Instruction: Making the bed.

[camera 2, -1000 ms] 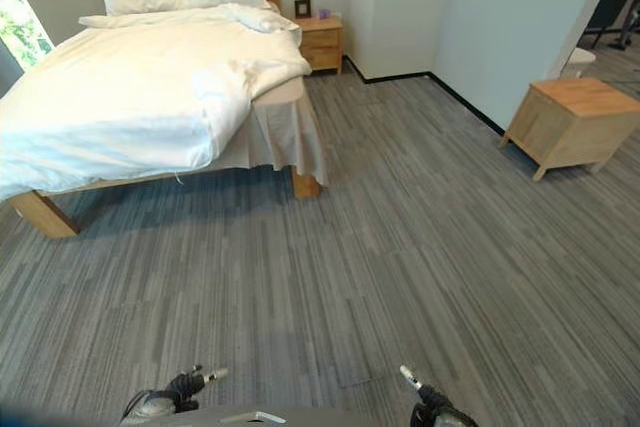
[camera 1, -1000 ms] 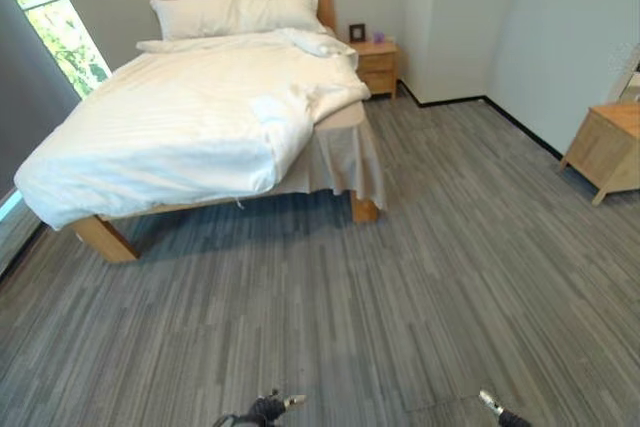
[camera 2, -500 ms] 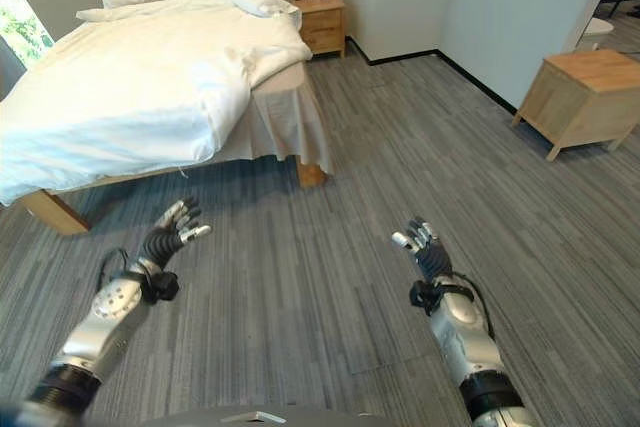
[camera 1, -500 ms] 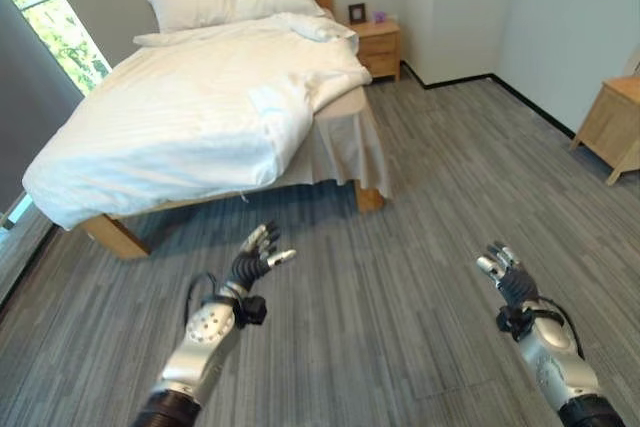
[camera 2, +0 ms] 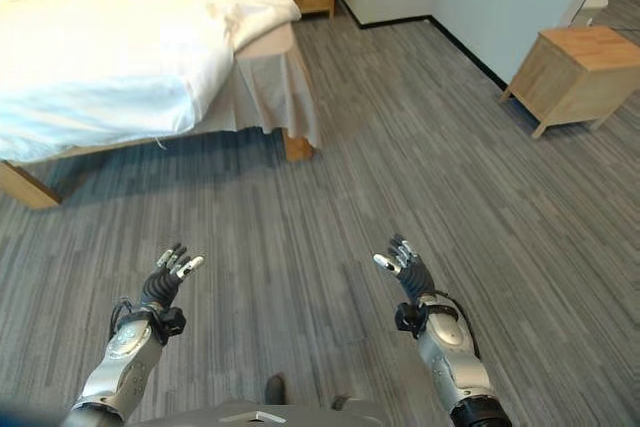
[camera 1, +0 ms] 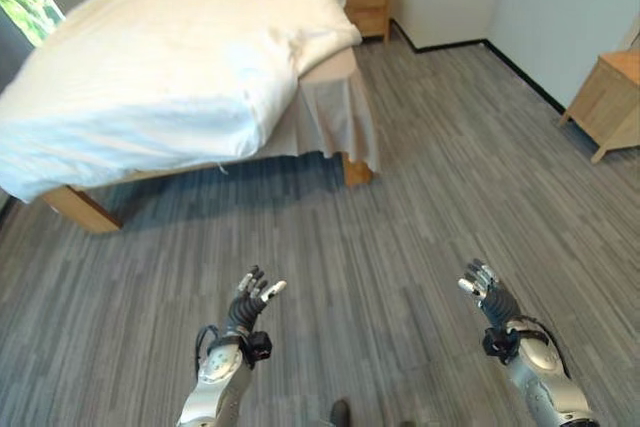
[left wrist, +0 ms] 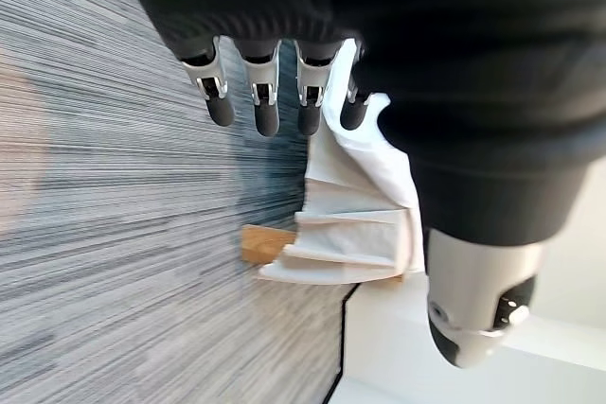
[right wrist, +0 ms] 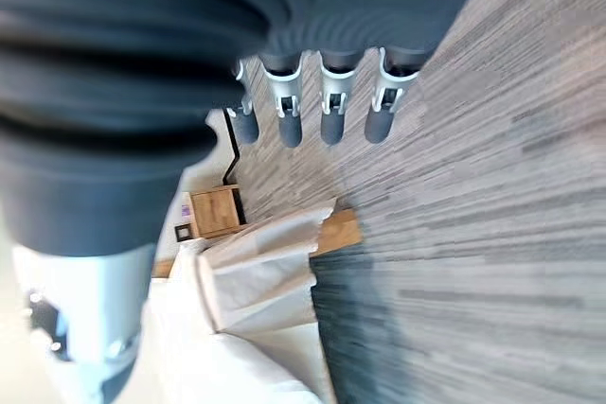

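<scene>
A wooden bed (camera 1: 78, 209) stands at the upper left, covered by a rumpled white duvet (camera 1: 170, 67) that hangs over its foot end. A beige bed skirt (camera 1: 335, 122) shows at the near right corner, where the duvet is pulled back. My left hand (camera 1: 247, 309) is raised over the grey floor well short of the bed, fingers straight and holding nothing. My right hand (camera 1: 492, 304) is raised the same way further right, open and empty. In the left wrist view the fingers (left wrist: 266, 92) point toward the bed skirt (left wrist: 350, 224); in the right wrist view the fingers (right wrist: 327, 101) do too.
A wooden nightstand (camera 1: 365, 2) with a small frame stands beside the bed's head. A second wooden cabinet (camera 1: 610, 107) stands by the right wall. Grey striped carpet (camera 1: 440, 197) lies between me and the bed.
The view has tilted down and shifted, so the bed sits higher and the pillows are cut off. Both hands sit lower in the view than half a second ago, still open.
</scene>
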